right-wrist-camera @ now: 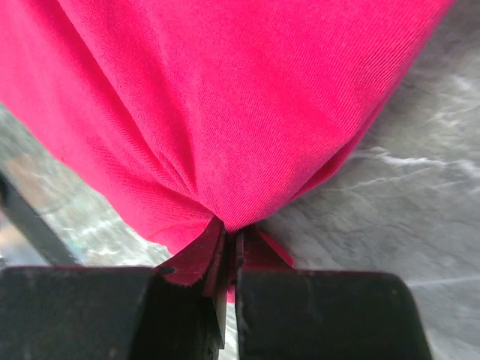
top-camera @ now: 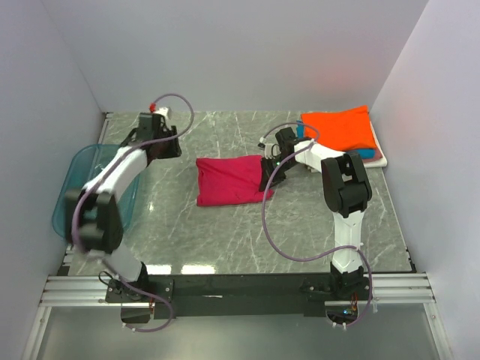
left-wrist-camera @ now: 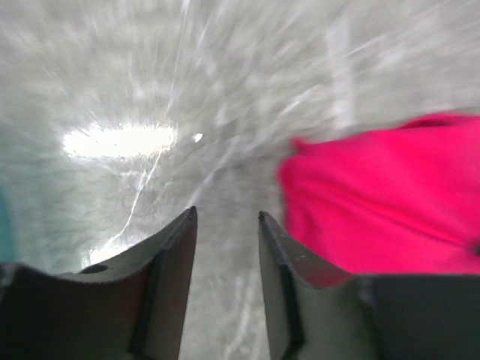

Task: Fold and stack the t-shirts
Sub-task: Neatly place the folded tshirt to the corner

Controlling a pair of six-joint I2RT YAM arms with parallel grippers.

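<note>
Left jaws: we see them apart with nothing between them, hanging over the bare desk (left-wrist-camera: 225, 90); their wrist view is blurred.
Right jaws: we see them pressed together on a bunched edge of the magenta-red t-shirt (right-wrist-camera: 225, 97), the cloth gathering into creases at their tips.
Magenta-red t-shirt: we find it lying as a rough rectangle on the desk between the two pairs of jaws. Its right end is pinched in the right jaws. Its left end lies near the left jaws but apart from them.
Folded stack: we see an orange t-shirt (top-camera: 339, 127) on top, with a teal-blue t-shirt (top-camera: 366, 153) and a white t-shirt (top-camera: 379, 160) showing at the edge beneath. The stack is just behind and to the right of the right jaws.
Blue plastic tray (top-camera: 71, 176): we see it to the left of the left jaws, at the desk's left edge, partly under the left arm (top-camera: 112, 180).
</note>
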